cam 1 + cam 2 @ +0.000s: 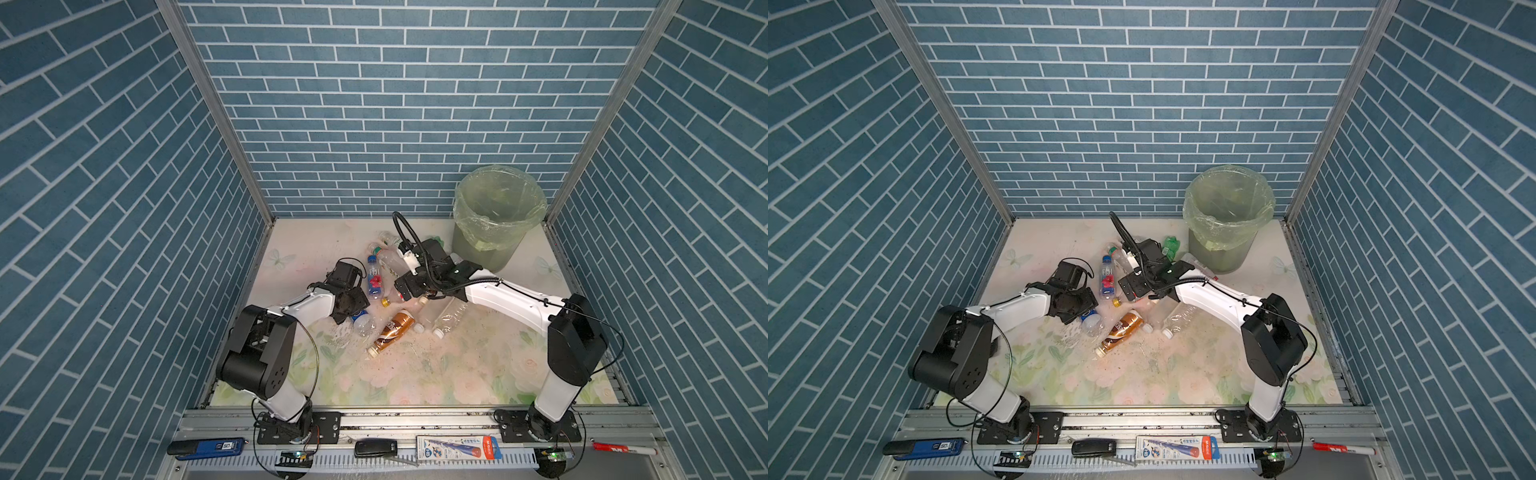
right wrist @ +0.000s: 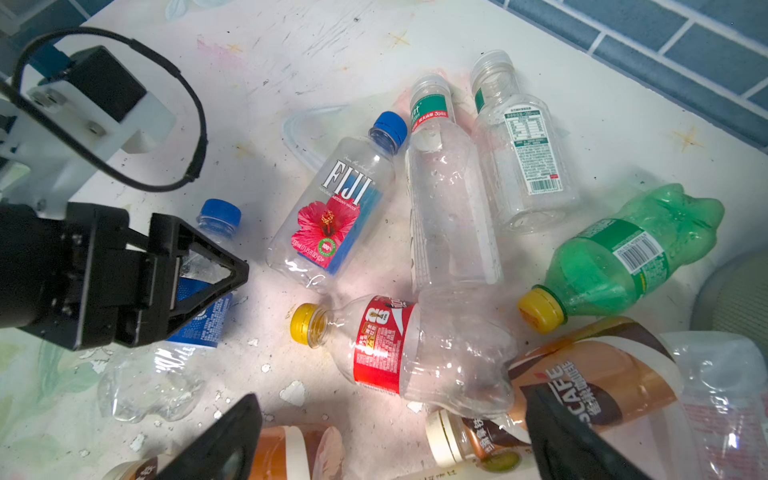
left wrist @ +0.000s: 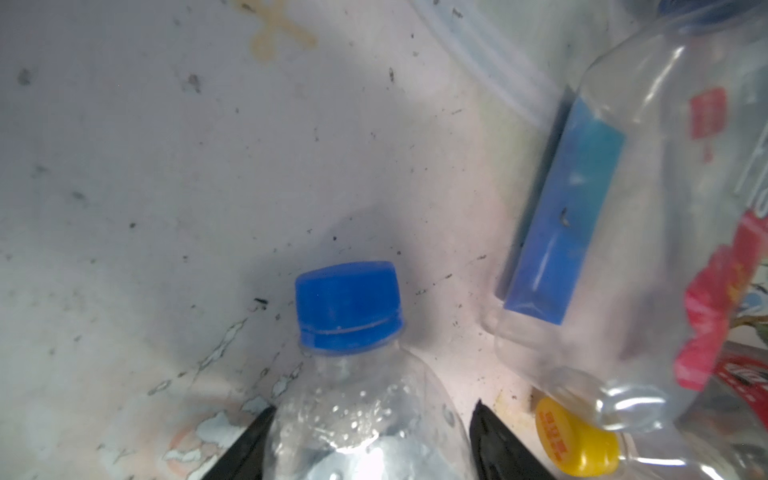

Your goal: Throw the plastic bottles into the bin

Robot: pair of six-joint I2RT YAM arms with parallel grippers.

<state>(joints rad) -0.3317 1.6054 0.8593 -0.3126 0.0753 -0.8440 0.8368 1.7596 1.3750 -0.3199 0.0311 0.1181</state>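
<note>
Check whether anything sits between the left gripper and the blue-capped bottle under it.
Nothing visible does. The left gripper straddles the blue-capped bottle, one finger on each side of its shoulder; whether they grip it is unclear.

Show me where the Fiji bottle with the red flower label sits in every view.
Both top views: the Fiji bottle lies flat, blue cap toward the back wall.
Left wrist: Fiji bottle side-on, blue label panel showing, beside the blue-capped bottle.
Right wrist: Fiji bottle, label facing the camera.
Shared landmark: the yellow cap just off its base.
</note>
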